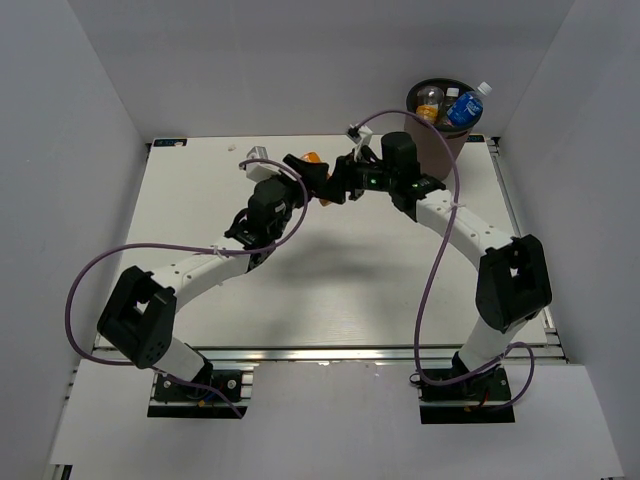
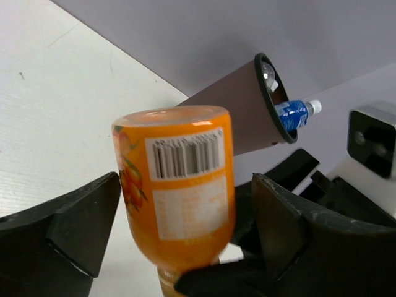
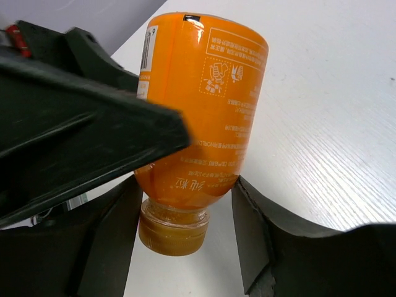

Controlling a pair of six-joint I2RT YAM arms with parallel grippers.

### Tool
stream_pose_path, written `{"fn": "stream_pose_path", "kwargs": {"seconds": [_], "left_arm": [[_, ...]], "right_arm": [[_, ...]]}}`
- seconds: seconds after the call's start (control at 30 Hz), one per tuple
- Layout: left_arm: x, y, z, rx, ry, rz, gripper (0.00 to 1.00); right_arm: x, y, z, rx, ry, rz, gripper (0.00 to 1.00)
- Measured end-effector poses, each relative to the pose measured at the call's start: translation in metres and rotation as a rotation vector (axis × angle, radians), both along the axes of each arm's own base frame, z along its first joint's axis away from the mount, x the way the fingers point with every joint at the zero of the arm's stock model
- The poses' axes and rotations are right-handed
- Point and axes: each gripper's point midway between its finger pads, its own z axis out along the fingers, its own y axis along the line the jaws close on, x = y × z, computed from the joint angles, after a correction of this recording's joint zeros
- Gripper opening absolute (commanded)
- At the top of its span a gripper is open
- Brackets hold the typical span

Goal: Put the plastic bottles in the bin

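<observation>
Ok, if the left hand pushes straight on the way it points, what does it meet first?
Most likely the orange bottle, sitting inside the open left hand; the bin lies farther off.

The table (image 1: 350, 290) is a white board with a faint wood grain, squared off between pale walls. The brown, black-rimmed bin (image 1: 450, 142) stands at its far right corner, its foot out of sight. Well to the left of the bin, close to the same far edge, lies a tiny white bit (image 1: 228, 147). The left wrist view shows a small dark speck (image 2: 21, 75) on the board, far left of the bin. A soft grey shadow (image 1: 340, 262) falls across the middle, nearer than the bin. An aluminium rail (image 1: 330, 354) runs along the edge opposite the bin
</observation>
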Motion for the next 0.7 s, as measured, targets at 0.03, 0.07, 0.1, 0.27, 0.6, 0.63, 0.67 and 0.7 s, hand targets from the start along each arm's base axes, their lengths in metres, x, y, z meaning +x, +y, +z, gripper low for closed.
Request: {"fn": "stream_pose_path", "kwargs": {"seconds": [0.03,0.07,0.1,0.27,0.6,0.63,0.67,0.7], "left_arm": [[0.000,-0.001,0.003,0.001,-0.005,-0.003,0.98],[0.000,-0.003,0.006,0.003,-0.011,-0.009,0.98],[0.000,-0.004,0.010,0.013,-0.016,-0.011,0.98],[0.007,0.004,0.026,0.076,-0.027,0.031,0.98],[0.042,0.132,0.053,0.115,-0.024,0.309,0.98],[0.041,0.143,0.052,0.119,-0.020,0.332,0.98],[0.039,0.156,0.051,0.123,-0.015,0.363,0.98],[0.037,0.163,0.050,0.129,-0.008,0.380,0.98]], "right_arm": [[0.003,-0.003,0.000,0.001,0.004,-0.015,0.00],[0.007,-0.007,0.000,0.001,0.012,-0.033,0.00],[0.012,-0.012,0.000,0.001,0.015,-0.053,0.00],[0.044,-0.047,0.006,-0.001,0.022,-0.168,0.00],[0.158,-0.182,0.107,-0.036,-0.184,-0.581,0.00],[0.171,-0.200,0.117,-0.046,-0.209,-0.633,0.00],[0.180,-0.215,0.124,-0.058,-0.228,-0.678,0.00],[0.189,-0.228,0.128,-0.071,-0.241,-0.722,0.00]]}}
